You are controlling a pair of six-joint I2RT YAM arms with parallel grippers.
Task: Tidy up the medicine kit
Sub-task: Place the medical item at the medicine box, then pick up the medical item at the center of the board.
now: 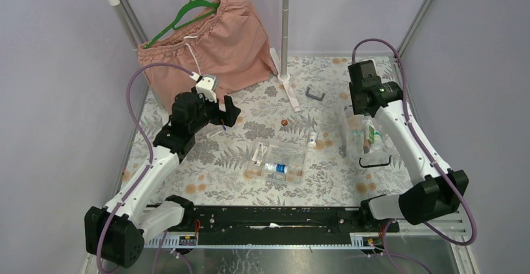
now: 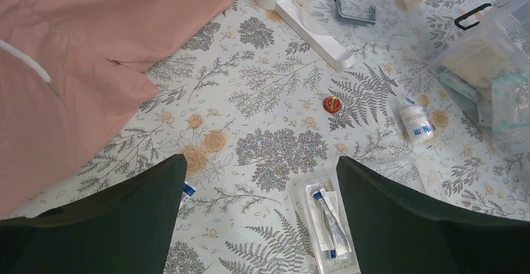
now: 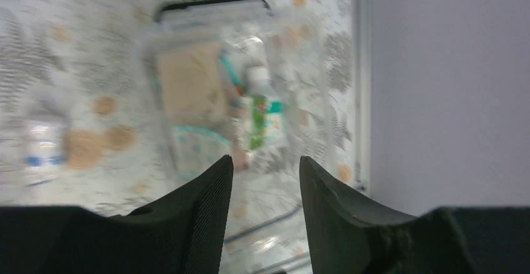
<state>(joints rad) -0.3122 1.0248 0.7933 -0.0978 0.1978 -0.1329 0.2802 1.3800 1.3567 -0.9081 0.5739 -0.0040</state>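
The medicine kit (image 1: 364, 137) is a clear plastic box with a black handle (image 1: 375, 161). It sits on the right side of the counter (image 1: 219, 167), which has a cloth with ferns and flowers on it. Inside the box are a tan pad and a bottle with a green label (image 3: 257, 121), but its words are too blurry to read. The right hand (image 3: 265, 164) hangs above the box with its fingers a little apart, holding nothing. The left hand (image 2: 262, 167) is wide apart over the counter. A small white bottle (image 2: 415, 122) has blue writing that is too small to read. It lies near a clear tray (image 1: 292, 154) of tubes (image 2: 328, 224).
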